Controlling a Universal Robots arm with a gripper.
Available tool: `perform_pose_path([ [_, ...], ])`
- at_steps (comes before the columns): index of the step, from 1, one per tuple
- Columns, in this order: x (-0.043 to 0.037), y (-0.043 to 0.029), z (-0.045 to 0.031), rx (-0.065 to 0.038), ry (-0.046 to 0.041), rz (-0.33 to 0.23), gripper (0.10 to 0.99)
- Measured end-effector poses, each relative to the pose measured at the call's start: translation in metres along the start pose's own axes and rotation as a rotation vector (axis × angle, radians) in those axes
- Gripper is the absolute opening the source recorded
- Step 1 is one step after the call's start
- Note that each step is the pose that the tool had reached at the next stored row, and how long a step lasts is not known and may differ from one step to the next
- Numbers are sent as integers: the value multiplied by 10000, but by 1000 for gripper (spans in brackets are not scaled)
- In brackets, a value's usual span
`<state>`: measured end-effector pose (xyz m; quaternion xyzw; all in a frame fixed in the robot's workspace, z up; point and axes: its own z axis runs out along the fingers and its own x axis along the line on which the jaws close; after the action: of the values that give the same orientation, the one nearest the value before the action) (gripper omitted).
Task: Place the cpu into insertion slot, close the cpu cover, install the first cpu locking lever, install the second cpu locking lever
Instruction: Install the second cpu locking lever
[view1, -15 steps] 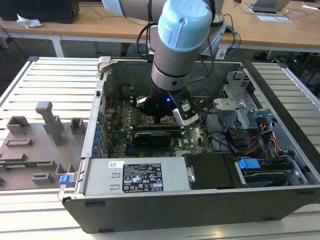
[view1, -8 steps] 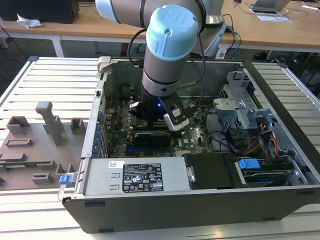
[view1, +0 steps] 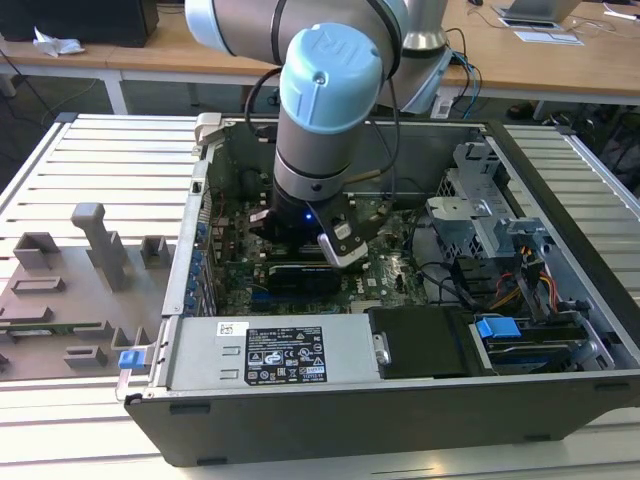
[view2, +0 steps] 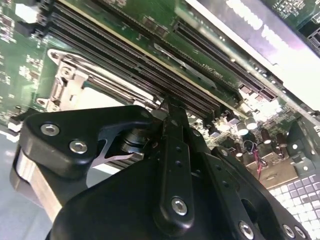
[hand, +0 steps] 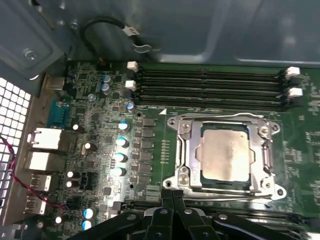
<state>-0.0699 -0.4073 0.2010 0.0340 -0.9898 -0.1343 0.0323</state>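
Down inside the open computer case (view1: 560, 250), the tool (view1: 300, 240) hangs low over the green motherboard (hand: 100, 100). In the first wrist view its two black fingertips (hand: 172, 197) meet edge to edge, so the tool is closed together with nothing between the tips; they sit just beside one edge of the insertion slot (hand: 270, 155). In the second wrist view the black linkage of the tool (view2: 170, 107) hides much of that slot.

One cpu (hand: 225, 155) lies flat in the insertion slot, its silvery top facing up with a thin green rim showing around it. One cpu cover (hand: 190, 155), a silvery frame with a square window, lies down around the chip. The locking levers along the frame's sides lie down flat.

Beyond the slot run four long black memory slots (hand: 210, 85), side by side, with four white end clips visible, two at each end. A row of four blue-topped capacitors (hand: 120, 150) stands near the socket, with more scattered toward the board's edge.

In the exterior view the case lies on its side on a slatted grey table (view1: 100, 150). One grey fixture plate (view1: 80, 290) with raised blocks sits on the table at the exterior view's left of the case. One silver power supply (view1: 270, 350) with a printed label fills the case's near edge, and one blue tab (view1: 498, 327) shows by the drive bay.
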Motion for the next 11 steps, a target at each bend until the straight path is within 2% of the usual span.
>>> perform_pose_path([
  [4,35,15,37,-21,63,-222,106],
  [7,29,67,66,-33,88,-333,106],
  [8,25,108,88,-32,107,-397,106],
  [11,23,128,108,-33,126,-457,106],
])
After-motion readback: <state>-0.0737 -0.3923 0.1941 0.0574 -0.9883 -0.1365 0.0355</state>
